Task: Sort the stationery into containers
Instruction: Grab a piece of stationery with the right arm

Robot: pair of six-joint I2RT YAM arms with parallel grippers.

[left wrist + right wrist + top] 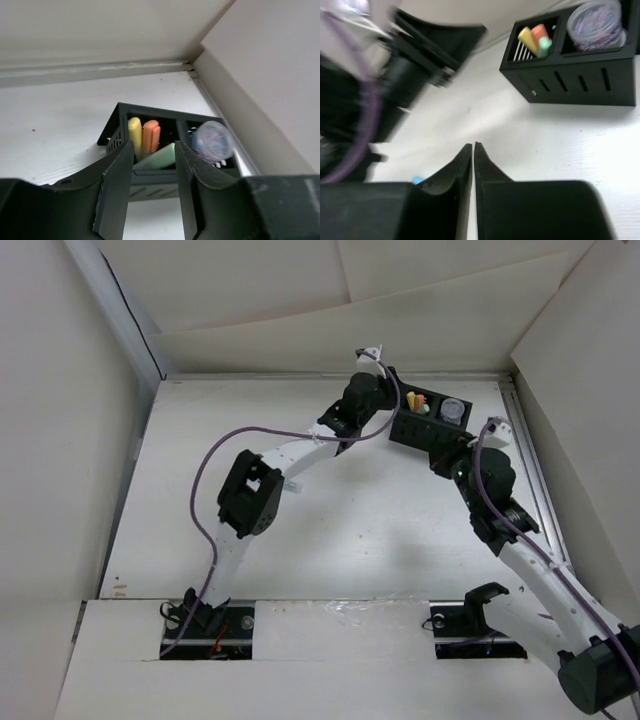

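Observation:
The container, a black two-compartment box (150,179) (408,430) (570,80), stands at the far right of the table. Its left compartment holds a yellow marker (134,132) (526,37), an orange one (151,135) (538,31) and a mint-green one (161,156) (545,45). In its right compartment lies a clear round tub with small purplish things in it. My left gripper (154,150) (392,382) hovers at the box's left compartment, open and holding nothing. My right gripper (472,146) (437,452) is just in front of the box, its jaws parted by a thin slit with nothing between them.
A small light-blue bit (416,179) shows on the table beside my right gripper's left finger. The left arm (395,75) is blurred at the left of the right wrist view. A white wall (270,75) rises right behind the box, with a rail along the table's right edge (535,480).

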